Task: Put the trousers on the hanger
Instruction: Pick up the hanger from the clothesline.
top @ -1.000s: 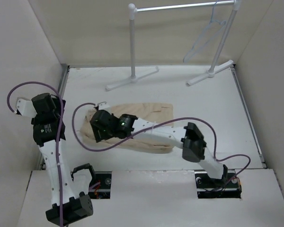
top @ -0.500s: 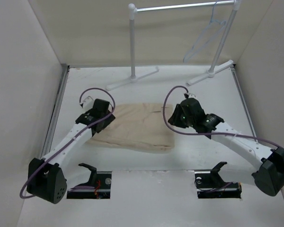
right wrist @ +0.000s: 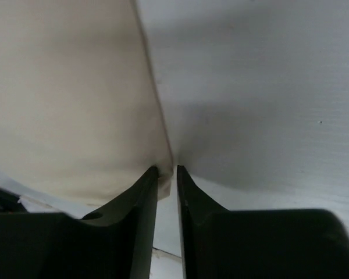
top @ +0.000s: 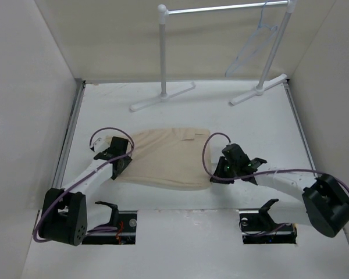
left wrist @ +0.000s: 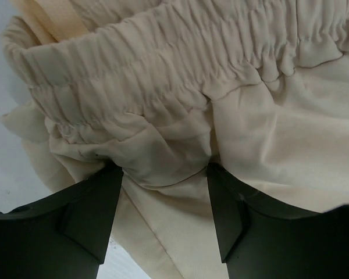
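The beige trousers (top: 163, 157) lie folded flat in the middle of the table. My left gripper (top: 122, 163) is at their left end. In the left wrist view its jaws (left wrist: 164, 168) stand open, with the gathered waistband (left wrist: 163, 58) just beyond the tips and loose cloth between them. My right gripper (top: 217, 174) sits low at the near right corner of the trousers (right wrist: 64, 87). Its fingers (right wrist: 167, 168) are closed to a narrow slit on the cloth's edge. The thin pale hanger (top: 250, 49) hangs from the rail at the back right, far from both grippers.
A white garment rail (top: 221, 9) stands at the back on two posts with splayed feet (top: 163, 96) (top: 259, 90). Walls close in the table on the left, back and right. The bare white table (right wrist: 267, 87) lies to the right of the trousers.
The left arm has dropped from the left wall to the trousers' left end. The right gripper has moved from over the left part of the trousers to the near right corner and closed on the edge.
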Robot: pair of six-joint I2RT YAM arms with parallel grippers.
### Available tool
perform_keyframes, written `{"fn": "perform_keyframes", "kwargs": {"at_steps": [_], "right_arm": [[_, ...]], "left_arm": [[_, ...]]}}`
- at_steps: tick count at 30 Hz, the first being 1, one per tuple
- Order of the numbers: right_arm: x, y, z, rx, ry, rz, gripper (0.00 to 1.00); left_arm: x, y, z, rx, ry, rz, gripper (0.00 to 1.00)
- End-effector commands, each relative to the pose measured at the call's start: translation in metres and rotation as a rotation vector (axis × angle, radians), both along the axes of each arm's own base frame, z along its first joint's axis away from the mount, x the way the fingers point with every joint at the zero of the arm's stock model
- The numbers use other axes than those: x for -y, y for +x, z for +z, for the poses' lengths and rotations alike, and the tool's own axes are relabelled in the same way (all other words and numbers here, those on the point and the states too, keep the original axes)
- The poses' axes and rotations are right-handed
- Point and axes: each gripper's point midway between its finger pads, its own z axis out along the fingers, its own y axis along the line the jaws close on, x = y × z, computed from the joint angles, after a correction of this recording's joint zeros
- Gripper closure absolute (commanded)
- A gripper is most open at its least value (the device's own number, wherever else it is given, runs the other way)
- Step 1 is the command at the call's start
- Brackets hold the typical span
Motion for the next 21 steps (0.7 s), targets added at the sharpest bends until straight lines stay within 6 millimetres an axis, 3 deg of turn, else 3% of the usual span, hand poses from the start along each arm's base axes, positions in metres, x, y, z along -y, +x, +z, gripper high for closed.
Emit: {"fn": "perform_keyframes", "kwargs": {"at_steps": [1,5,7,11,14,16,17,18,21], "right_arm": [[-0.009,0.0,-0.011,-0.033,0.029,-0.014,0.78],[-0.002,-0.001,0.0,-0.015,-0.005,-0.022,0.82],[0.006,0.007,0.021,0.045,-0.034,-0.03,0.73],[0.023,0.04,0.089,0.216,-0.052,-0.056,0.46],[0.032,0.076,0.151,0.363,-0.023,-0.081,0.39],[0.038,0.107,0.192,0.462,-0.006,-0.12,0.39],[0.043,0.125,0.214,0.513,0.003,-0.146,0.41],[0.048,0.144,0.239,0.566,0.014,-0.169,0.51],[0.062,0.191,0.306,0.711,0.061,-0.224,0.86]], "left_arm": [[-0.014,-0.014,-0.007,-0.021,0.008,0.052,0.41],[-0.018,-0.005,0.02,0.058,-0.018,0.075,0.41],[-0.014,0.008,0.045,0.121,-0.029,0.059,0.41],[0.006,0.036,0.097,0.24,-0.046,-0.013,0.43],[0.031,0.058,0.123,0.3,-0.057,-0.087,0.49],[0.053,0.073,0.135,0.33,-0.072,-0.145,0.62],[0.065,0.08,0.138,0.341,-0.077,-0.173,0.73],[0.077,0.086,0.141,0.352,-0.079,-0.198,0.83],[0.115,0.1,0.146,0.367,-0.077,-0.295,0.92]]}}
